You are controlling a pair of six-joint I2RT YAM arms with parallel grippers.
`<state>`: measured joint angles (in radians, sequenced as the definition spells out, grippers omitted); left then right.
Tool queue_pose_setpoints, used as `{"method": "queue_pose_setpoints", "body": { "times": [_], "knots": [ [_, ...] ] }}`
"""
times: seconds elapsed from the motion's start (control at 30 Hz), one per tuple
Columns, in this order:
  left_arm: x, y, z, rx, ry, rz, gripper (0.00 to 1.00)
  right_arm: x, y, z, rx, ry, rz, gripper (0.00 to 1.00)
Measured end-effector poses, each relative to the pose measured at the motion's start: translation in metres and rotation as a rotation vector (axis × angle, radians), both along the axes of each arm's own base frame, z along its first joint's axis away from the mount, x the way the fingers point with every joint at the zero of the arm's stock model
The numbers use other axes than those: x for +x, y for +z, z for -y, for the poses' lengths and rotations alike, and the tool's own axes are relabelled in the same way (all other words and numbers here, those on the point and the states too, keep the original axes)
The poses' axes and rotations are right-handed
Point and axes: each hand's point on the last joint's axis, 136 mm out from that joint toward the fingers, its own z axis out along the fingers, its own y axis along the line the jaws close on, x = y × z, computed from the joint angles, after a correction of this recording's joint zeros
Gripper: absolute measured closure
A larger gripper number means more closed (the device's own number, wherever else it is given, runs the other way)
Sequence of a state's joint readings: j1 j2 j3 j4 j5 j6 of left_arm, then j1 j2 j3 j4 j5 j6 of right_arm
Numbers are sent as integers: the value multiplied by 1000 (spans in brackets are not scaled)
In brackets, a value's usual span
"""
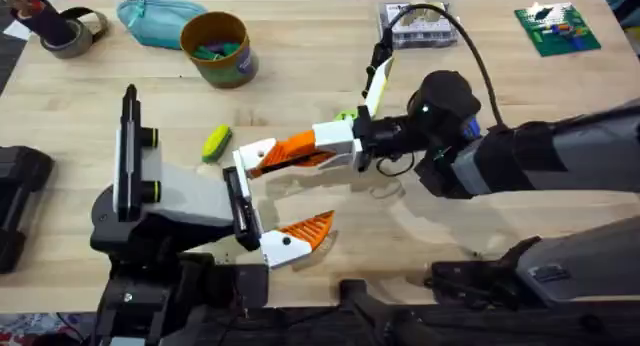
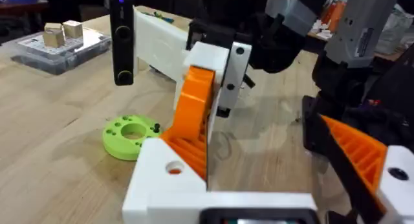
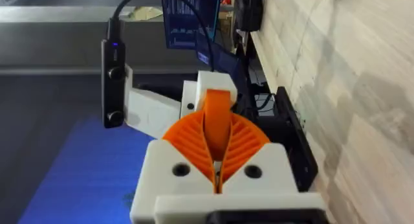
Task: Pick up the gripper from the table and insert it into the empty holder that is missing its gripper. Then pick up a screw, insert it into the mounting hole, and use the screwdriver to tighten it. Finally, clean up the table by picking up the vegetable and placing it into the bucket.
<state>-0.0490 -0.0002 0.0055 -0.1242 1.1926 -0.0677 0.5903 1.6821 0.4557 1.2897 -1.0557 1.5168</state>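
My right gripper [image 1: 285, 156] reaches in from the right, shut on the small orange ribbed gripper [image 3: 217, 123], which sits between its orange pads. The piece's front end meets the upper white holder [image 1: 255, 154] on my left gripper's [image 1: 165, 201] black bar. In the left wrist view the orange gripper [image 2: 194, 123] runs down onto that holder [image 2: 162, 179]. The left side's other white mount [image 1: 283, 248] carries its own orange finger [image 1: 310, 226], far from the first. The yellow-green vegetable [image 1: 216, 142] lies just left of the holder. The mustard bucket [image 1: 218, 48] stands at the back. A dark screw [image 2: 156, 127] stands in a green disc [image 2: 132, 134]. The screwdriver is out of view.
A teal pouch [image 1: 160, 18] and a tape roll [image 1: 75, 31] lie at the back left. A clear box [image 1: 415, 26] and a green board [image 1: 557, 28] sit at the back right. A black block [image 1: 20, 196] occupies the left edge. The right arm's cable [image 1: 470, 56] arcs over the table.
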Motion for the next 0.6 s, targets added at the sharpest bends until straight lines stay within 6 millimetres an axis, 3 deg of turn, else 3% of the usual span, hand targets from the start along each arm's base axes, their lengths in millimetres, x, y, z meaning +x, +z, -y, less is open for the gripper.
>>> {"method": "queue_pose_setpoints", "body": {
  "times": [0.6],
  "knots": [
    [-2, 0, 1, -1, -10, -3, 10, -2, -1, 2, 4, -1, 6, 990]
  ]
}}
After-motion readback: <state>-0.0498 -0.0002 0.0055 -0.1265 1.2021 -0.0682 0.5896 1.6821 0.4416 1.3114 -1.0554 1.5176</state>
